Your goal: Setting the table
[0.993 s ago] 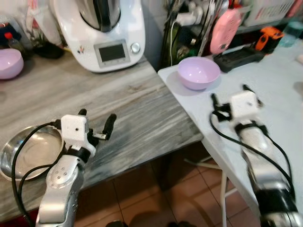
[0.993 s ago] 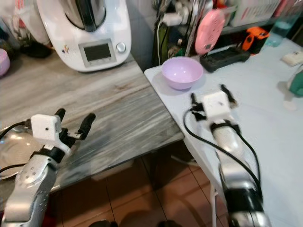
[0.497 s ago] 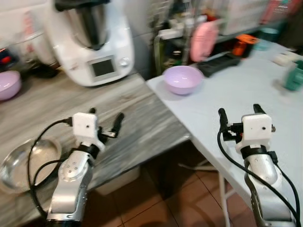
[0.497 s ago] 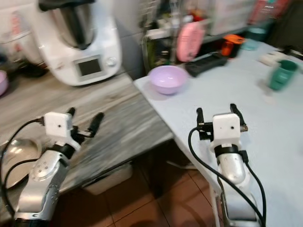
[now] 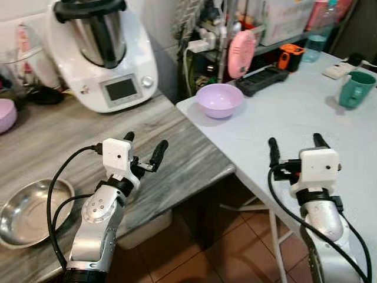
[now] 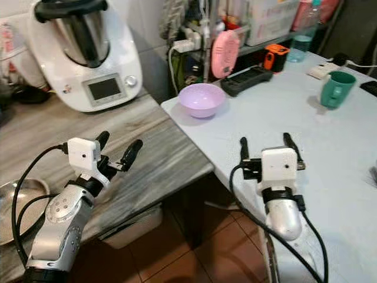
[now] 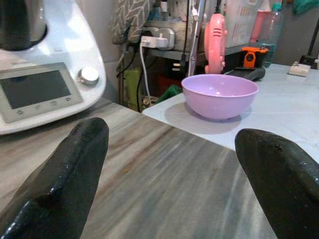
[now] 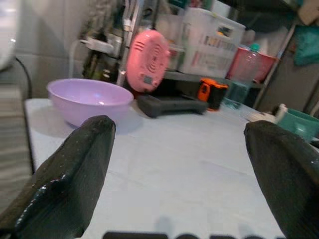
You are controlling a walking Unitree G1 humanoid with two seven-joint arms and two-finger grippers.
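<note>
Nearest the robot, the left gripper [image 5: 143, 152] hangs over the front edge of the grey wood-grain surface [image 5: 177, 135] with its jaws spread wide and nothing between them, and the right gripper [image 5: 296, 150] hovers over the near edge of the pale blue table surface [image 5: 294, 112], its jaws likewise apart and empty. The piece of tableware closest to hand looks to be the lilac plastic bowl [image 5: 219, 99], which sits on the pale blue surface close to its corner, well beyond both grippers. To take it well, the right gripper would likely do best to travel low and level toward the bowl and pinch one wall of the rim, rather than try to span the whole bowl. A round stainless-steel dish [image 5: 23, 203] lies on the wood-grain surface, far to the left of the bowl and near the left arm. Just behind the bowl stand a black flat tray-like object [image 5: 269, 76] and an upright pink oval device [image 5: 241, 46], so an overshoot could knock them. A green mug [image 5: 355, 89] stands far right of the bowl, and a white kitchen machine with a screen [image 5: 109, 53] to its left.
</note>
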